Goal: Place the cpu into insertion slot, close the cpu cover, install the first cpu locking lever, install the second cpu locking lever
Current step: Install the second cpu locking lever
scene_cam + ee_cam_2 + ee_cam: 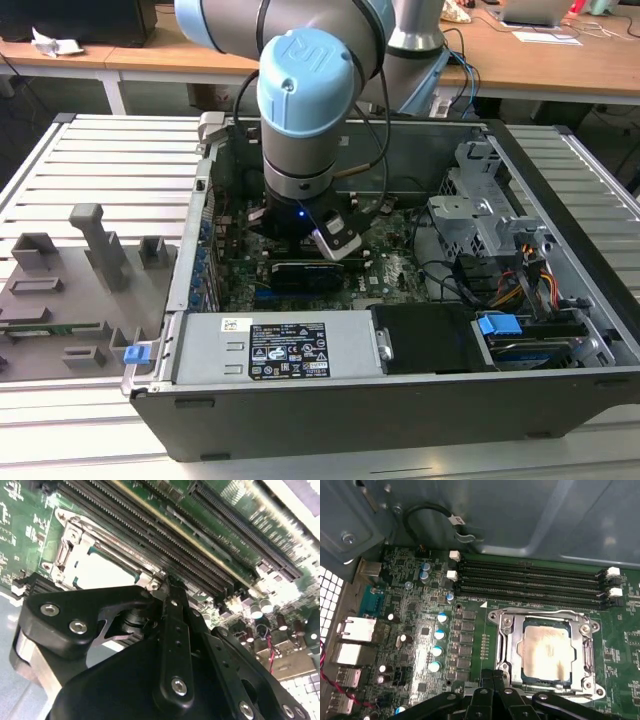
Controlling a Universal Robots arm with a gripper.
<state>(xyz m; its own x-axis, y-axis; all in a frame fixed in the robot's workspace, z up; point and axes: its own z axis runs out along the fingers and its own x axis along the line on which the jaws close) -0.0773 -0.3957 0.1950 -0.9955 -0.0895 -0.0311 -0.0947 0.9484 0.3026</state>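
The cpu (pixel 545 652) lies flat in the insertion slot (pixel 507 677) on the green motherboard (pixel 420 610), its pale metal face up. The cpu cover (pixel 512 642), a silvery metal frame, lies down around the chip. A thin wire lever (pixel 545 612) runs along the socket's edge beside the memory slots. My gripper (pixel 492 676) hovers at the socket's edge farthest from those slots, its black fingers together and holding nothing. In the second wrist view the gripper (pixel 170 584) stands just beside the cpu (pixel 102 572). In the exterior view the arm's wrist (pixel 305 120) reaches down into the open computer case.
Long black memory slots (pixel 530 580) run beside the socket, with capacitors (pixel 440 635) on another side. A black card (pixel 300 272), a grey power supply (pixel 280 345) and a drive cage (pixel 480 215) crowd the case. Grey fixtures (pixel 90 240) stand on the slatted table at the exterior view's left.
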